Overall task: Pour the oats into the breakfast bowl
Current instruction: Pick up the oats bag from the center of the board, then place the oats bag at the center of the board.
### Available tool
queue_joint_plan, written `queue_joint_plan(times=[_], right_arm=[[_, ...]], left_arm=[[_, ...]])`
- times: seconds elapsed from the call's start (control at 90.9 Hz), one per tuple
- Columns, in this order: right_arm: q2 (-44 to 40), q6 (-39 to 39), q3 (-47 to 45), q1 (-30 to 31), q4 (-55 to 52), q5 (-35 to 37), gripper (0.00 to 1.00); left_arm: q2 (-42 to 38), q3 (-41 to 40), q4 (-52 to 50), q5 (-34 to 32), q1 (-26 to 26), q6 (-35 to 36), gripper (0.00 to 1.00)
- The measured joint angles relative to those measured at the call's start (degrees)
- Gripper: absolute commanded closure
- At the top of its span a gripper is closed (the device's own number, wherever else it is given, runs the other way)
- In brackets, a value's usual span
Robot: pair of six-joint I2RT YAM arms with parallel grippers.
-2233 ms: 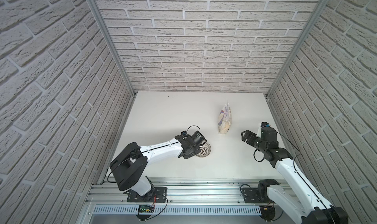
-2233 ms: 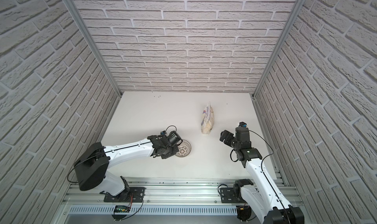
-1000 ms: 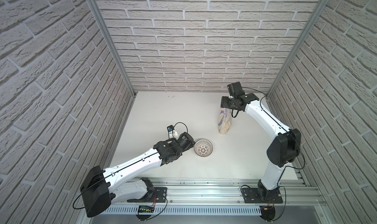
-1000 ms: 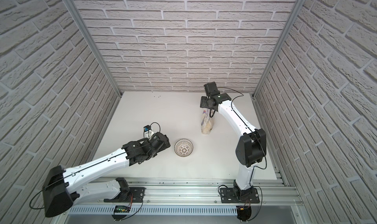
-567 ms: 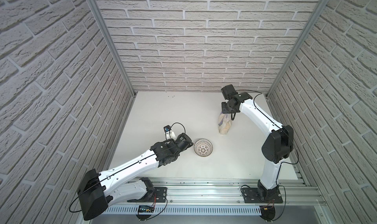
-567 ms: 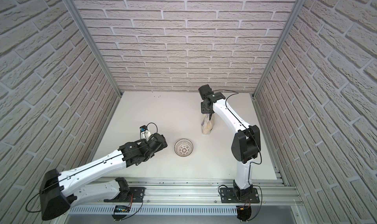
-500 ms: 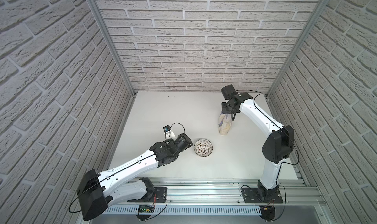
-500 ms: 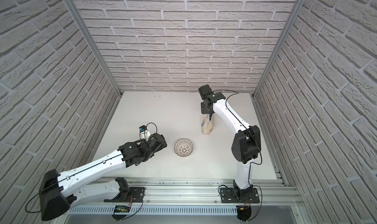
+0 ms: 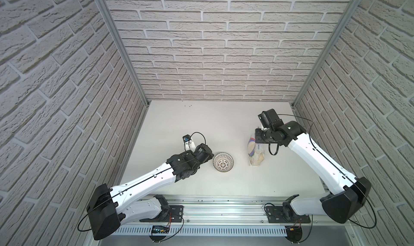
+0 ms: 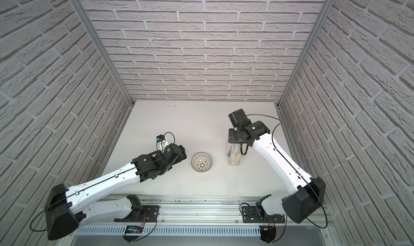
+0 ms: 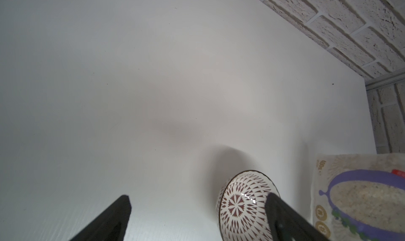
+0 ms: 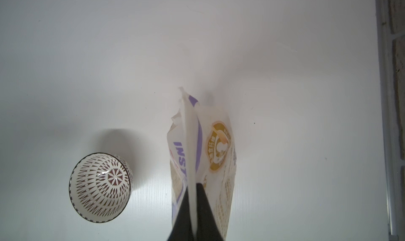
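Note:
The bag of oats (image 9: 256, 153) (image 10: 234, 155) stands upright on the right of the white table, printed purple and gold, with pale flakes showing through. My right gripper (image 12: 192, 185) (image 9: 257, 136) is shut on the flat top seam of the bag (image 12: 219, 154) from above. The breakfast bowl (image 9: 223, 162) (image 10: 201, 162) (image 12: 100, 185) sits empty to the left of the bag, apart from it. My left gripper (image 11: 198, 197) hovers open just left of the bowl (image 11: 243, 204), one finger overlapping the bowl's rim in the left wrist view, nothing between its fingers.
Brick-pattern walls (image 9: 212, 65) close in the table (image 9: 179, 121) on three sides. Metal corner posts (image 9: 118, 45) stand at the back corners. The rail (image 9: 224, 209) with both arm bases runs along the front edge.
My right gripper has shut on the top of the bag. The right arm has swung back and the bag has shifted toward the front. The left gripper has risen and opened, and the bowl has hardly moved.

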Motion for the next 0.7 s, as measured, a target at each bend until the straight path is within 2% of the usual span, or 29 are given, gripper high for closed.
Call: queue_joint_plan(times=[0.099, 0.132, 0.286, 0.341, 0.583, 0.704], right_arm=[[-1.9, 2.3, -5.2, 0.9, 0.2, -0.7, 0.97], [-2.0, 3.1, -6.6, 1.0, 0.3, -0.8, 0.94], [-3.6, 6.5, -7.9, 1.4, 5.2, -0.4, 0.56], [-5.2, 7.0, -8.1, 1.4, 7.5, -0.5, 0.49], [-19.6, 8.3, -12.6, 1.4, 12.0, -2.1, 0.48], [-28.2, 10.4, -18.5, 1.4, 13.4, -3.7, 0.48]], left_arm=[[1.7, 0.5, 1.4, 1.5, 0.0, 0.2, 0.02], [2.3, 0.7, 1.9, 2.1, 0.0, 0.4, 0.02], [3.9, 1.0, 4.5, 5.5, 0.1, 1.3, 0.04], [4.2, 1.0, 5.6, 6.9, 0.1, 1.7, 0.05], [5.9, 1.0, 13.1, 13.0, 0.1, 4.6, 0.21], [8.7, 1.6, 17.4, 16.6, 0.1, 5.7, 0.25]])
